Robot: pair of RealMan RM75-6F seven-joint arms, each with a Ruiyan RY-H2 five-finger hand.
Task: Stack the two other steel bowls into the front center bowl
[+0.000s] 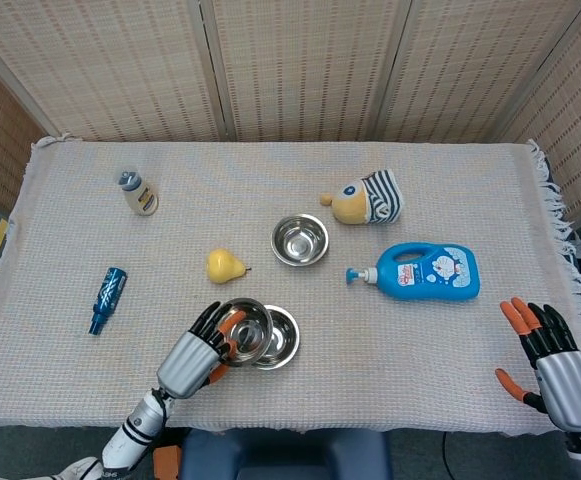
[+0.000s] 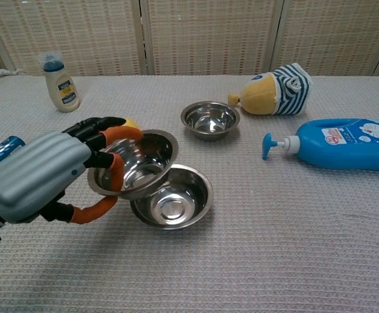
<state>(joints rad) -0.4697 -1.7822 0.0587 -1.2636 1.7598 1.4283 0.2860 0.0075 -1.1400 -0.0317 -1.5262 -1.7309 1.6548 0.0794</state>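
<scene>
Gripping the small shiny steel bowl by its near rim, your left hand holds it tilted, mouth up, above the left edge of the front centre steel bowl. Light, rigid and likely slick, it suits that rim pinch; being round, it has no long axis. Your right hand hangs empty, fingers spread, while the third steel bowl waits behind.

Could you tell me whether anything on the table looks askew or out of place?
The blue detergent bottle lies on its side rather than upright. The steel bowl in the left hand is tilted, overlapping the front center bowl and not nested.
</scene>
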